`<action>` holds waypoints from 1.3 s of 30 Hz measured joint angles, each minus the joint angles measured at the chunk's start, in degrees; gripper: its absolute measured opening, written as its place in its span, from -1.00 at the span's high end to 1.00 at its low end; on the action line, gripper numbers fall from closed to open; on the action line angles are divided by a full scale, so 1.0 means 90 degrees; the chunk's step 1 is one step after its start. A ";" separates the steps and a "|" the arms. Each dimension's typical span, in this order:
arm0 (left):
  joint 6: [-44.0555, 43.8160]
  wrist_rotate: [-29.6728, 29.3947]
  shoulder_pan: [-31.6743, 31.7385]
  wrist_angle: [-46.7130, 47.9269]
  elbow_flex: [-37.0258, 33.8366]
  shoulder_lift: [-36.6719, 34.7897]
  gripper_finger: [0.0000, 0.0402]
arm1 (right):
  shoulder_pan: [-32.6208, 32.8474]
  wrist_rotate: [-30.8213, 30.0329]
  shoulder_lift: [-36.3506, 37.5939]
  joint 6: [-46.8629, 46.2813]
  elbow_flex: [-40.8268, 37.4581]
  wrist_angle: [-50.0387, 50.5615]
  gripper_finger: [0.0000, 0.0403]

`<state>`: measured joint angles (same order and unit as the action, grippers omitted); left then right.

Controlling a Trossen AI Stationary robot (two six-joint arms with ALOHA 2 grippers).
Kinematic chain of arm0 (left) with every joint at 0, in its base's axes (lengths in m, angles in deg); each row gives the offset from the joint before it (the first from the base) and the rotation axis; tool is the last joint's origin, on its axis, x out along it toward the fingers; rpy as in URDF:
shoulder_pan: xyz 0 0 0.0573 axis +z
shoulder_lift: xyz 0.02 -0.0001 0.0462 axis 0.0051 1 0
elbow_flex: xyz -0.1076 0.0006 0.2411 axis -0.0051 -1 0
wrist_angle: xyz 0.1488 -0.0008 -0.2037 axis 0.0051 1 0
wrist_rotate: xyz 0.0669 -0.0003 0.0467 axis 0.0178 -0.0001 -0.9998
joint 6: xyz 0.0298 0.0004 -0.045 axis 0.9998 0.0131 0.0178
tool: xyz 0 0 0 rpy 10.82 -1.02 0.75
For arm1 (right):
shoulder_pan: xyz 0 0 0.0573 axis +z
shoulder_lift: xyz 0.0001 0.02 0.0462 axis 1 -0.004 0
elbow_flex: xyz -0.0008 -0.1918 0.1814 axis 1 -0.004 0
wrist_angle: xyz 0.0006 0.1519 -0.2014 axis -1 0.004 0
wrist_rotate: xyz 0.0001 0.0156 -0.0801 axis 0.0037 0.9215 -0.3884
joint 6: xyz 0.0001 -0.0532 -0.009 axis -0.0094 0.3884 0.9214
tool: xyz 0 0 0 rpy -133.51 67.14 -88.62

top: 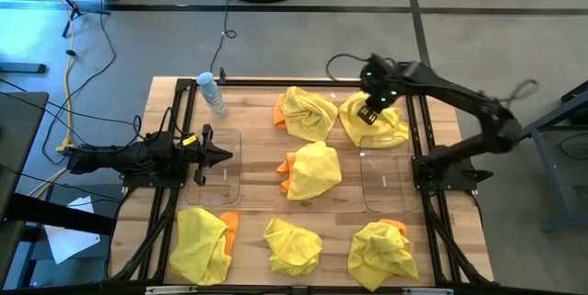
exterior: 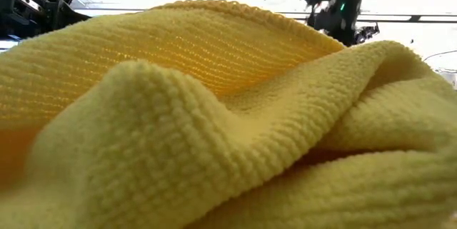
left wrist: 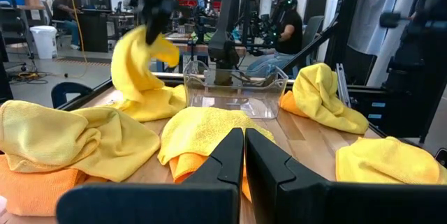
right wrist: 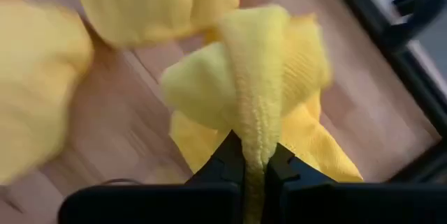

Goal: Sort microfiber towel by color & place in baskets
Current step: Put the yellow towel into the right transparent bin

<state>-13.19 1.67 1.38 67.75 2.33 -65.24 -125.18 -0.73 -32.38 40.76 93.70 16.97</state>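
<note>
The wooden table carries fuzzy, crumpled yellow towels, some with orange ones beneath. Two clear, round-cornered plastic baskets sit on it, one under the left gripper, whose fingers are pressed together on nothing. The right gripper pinches a fold of a ribbed yellow towel, which bulges up just past its fingertips

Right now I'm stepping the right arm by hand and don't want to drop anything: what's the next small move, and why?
Probably lift a little higher, then carry toward the right basket. The right gripper has its jaws shut on a fold of the yellow towel, but the towel's lower part seems to trail on the table.
</note>
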 joint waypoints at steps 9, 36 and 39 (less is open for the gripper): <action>-0.0002 0.0000 0.0000 0.0002 0.0000 0.0002 0.98 | 0.1006 -0.1053 0.2247 -0.2077 0.0000 -0.0195 1.00; 0.0000 0.0002 0.0002 0.0002 0.0000 0.0000 0.98 | 0.4350 -0.1015 0.4502 -0.2728 0.0002 -0.1160 1.00; 0.0000 0.0000 0.0000 0.0002 0.0000 0.0001 0.98 | 0.4499 -0.0703 0.4496 -0.3058 0.0002 -0.0928 1.00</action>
<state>-13.19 1.67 1.38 67.77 2.33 -65.24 -84.69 -7.06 8.08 13.24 93.73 8.61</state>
